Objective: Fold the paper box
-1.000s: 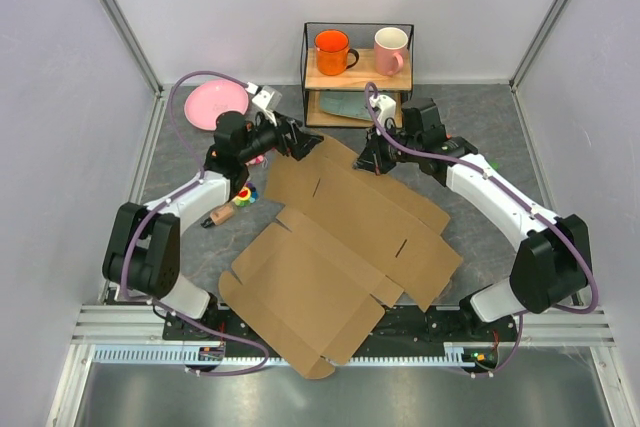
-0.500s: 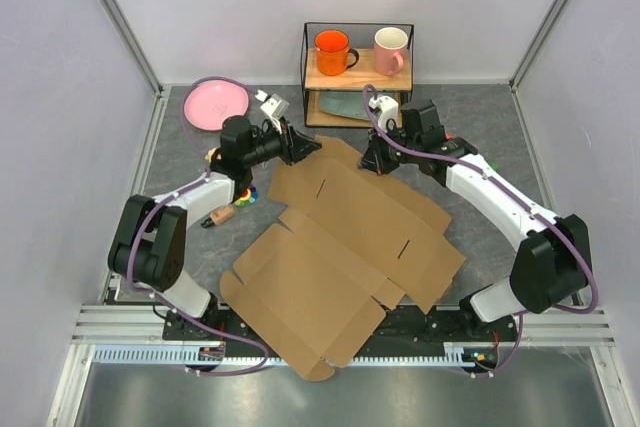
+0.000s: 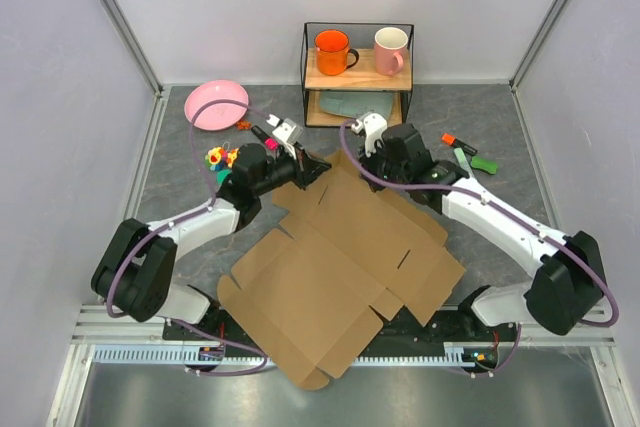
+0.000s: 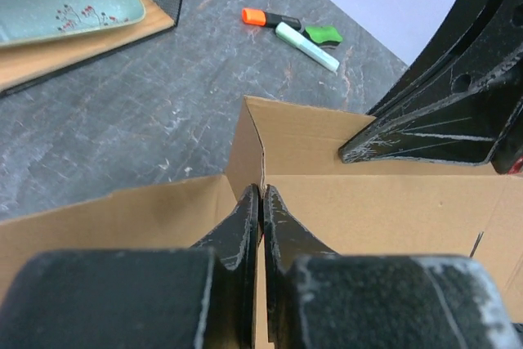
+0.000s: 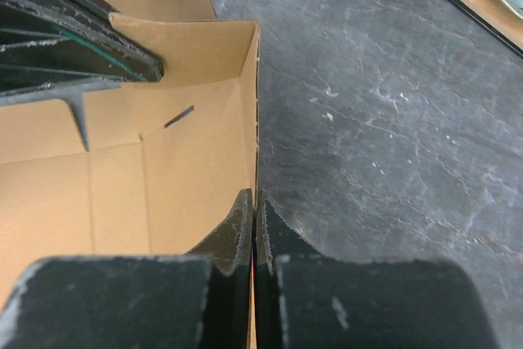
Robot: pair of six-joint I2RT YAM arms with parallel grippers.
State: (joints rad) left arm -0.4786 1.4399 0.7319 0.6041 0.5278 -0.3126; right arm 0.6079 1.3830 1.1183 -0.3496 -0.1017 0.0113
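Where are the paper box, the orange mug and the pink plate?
paper box (image 3: 340,267), top external view, on its flat central panel.
orange mug (image 3: 330,53), top external view, on its orange body.
pink plate (image 3: 215,104), top external view, on its bare centre.

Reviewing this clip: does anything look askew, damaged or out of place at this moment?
The paper box lies diagonally, its near corner hanging past the front edge of the table over the mounting rail. No tears show. Both claws pinch its raised far flaps: left claw, right claw.
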